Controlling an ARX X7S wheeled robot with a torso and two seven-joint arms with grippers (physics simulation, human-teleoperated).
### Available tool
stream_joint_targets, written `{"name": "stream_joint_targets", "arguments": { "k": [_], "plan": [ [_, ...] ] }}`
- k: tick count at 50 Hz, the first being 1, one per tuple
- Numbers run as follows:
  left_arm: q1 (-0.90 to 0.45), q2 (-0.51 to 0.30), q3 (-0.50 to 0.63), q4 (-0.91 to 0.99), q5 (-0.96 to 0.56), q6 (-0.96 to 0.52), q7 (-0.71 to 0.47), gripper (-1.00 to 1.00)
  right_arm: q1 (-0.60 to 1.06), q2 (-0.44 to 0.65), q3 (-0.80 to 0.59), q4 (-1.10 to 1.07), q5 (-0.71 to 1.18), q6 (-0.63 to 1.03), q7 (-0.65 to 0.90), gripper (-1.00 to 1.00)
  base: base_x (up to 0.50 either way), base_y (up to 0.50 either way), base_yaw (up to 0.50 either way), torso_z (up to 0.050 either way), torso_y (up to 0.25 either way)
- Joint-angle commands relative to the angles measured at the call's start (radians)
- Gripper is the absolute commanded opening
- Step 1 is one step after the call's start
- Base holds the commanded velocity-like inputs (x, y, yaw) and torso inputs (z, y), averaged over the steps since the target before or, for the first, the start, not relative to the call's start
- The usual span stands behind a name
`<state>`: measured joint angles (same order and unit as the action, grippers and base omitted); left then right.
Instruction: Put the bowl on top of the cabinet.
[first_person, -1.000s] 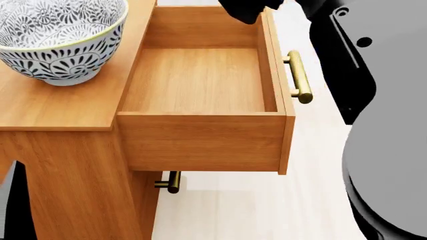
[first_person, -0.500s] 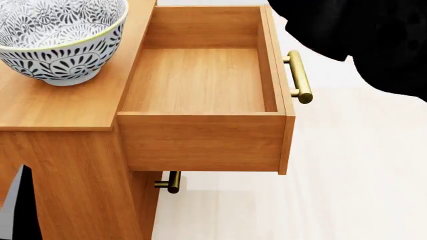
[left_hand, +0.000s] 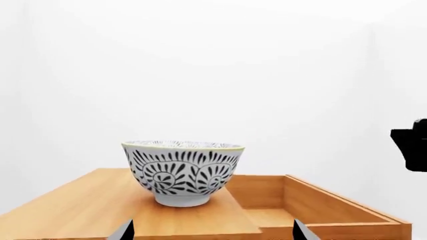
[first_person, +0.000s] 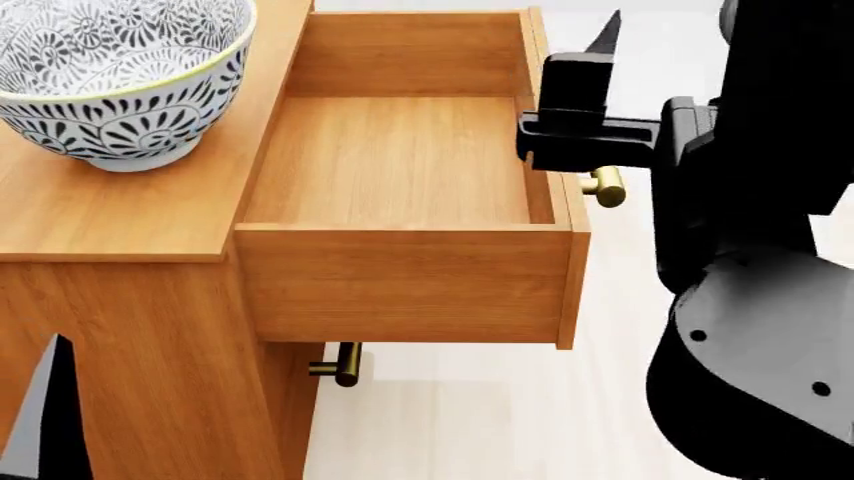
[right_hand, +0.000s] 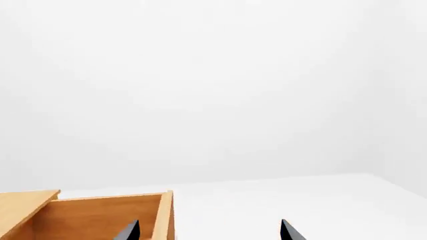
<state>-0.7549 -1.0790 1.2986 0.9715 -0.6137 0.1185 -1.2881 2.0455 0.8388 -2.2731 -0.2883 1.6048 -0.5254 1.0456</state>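
The bowl (first_person: 120, 80), white with a dark floral pattern and a yellow-green rim, stands upright on the flat top of the wooden cabinet (first_person: 134, 215). In the left wrist view the bowl (left_hand: 183, 172) sits ahead of my left gripper (left_hand: 212, 232). That gripper is open and apart from the bowl, with nothing between its fingertips. My right gripper (first_person: 587, 60) hangs at the front panel of the pulled-out top drawer (first_person: 400, 160). It is open, and the drawer front (right_hand: 163, 215) stands between its fingertips, near one of them.
The top drawer has nothing in it, and its brass handle (first_person: 607, 187) pokes out below my right gripper. A lower drawer's handle (first_person: 344, 365) shows under it. My right arm's dark links (first_person: 761, 250) fill the right side. Pale floor (first_person: 467, 420) lies below.
My right arm has swung down and in, and its gripper is now at the drawer's front panel. The bowl and the drawer have not moved.
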Motion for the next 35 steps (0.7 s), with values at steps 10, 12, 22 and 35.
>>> {"name": "stream_joint_targets", "arguments": {
  "k": [10,12,22,35],
  "plan": [
    [0.007,-0.029,-0.01,-0.006,-0.006,0.022,-0.005,1.0,-0.338,0.137,-0.086,-0.165,-0.575,-0.193,0.447,1.0,0.0,0.0,0.0,0.0,0.0],
    [0.008,-0.043,-0.016,-0.007,-0.009,0.034,-0.008,1.0,-0.348,0.164,-0.086,-0.186,-0.629,-0.173,0.496,1.0,0.0,0.0,0.0,0.0,0.0],
    [0.057,-0.128,-0.034,-0.073,0.018,0.15,-0.02,1.0,-0.492,0.322,0.061,-0.255,-0.759,-0.041,0.52,1.0,0.0,0.0,0.0,0.0,0.0],
    [0.091,-0.296,-0.065,-0.113,0.024,0.264,-0.085,1.0,-0.603,0.535,0.184,-0.353,-0.829,-0.004,0.513,1.0,0.0,0.0,0.0,0.0,0.0]
  ]
}}
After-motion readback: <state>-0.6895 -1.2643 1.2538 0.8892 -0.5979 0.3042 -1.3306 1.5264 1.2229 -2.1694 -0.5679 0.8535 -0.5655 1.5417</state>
